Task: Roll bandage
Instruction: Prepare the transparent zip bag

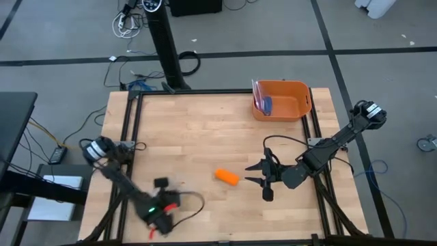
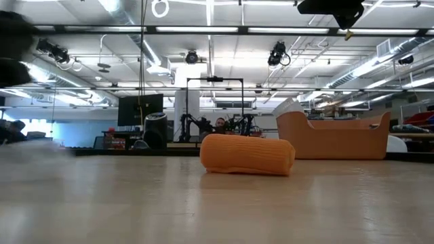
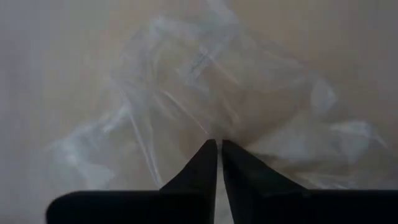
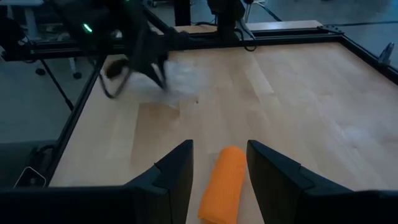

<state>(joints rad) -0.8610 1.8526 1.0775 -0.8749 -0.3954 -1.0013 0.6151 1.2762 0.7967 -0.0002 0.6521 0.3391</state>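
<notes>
The bandage is a small orange roll lying on its side on the wooden table; it also shows in the low view and the right wrist view. My right gripper is open just to its right. Its two fingers point toward the table's left and hang well above the table, just to the right of the roll's end, without touching it. My left gripper is near the table's front left. It is shut at a crinkled clear plastic bag. My left gripper pinches the clear plastic bag between its two shut fingers, at a crumpled part right at the fingertips. Which edge or how many layers cannot be told. The bag spreads out beyond the fingertips, down at the table top.
An orange plastic bin stands at the table's far right, with a blue and pink thing inside, and shows in the low view. Black frame rails run along the table's edges. Bare wood lies between the bag and the bandage.
</notes>
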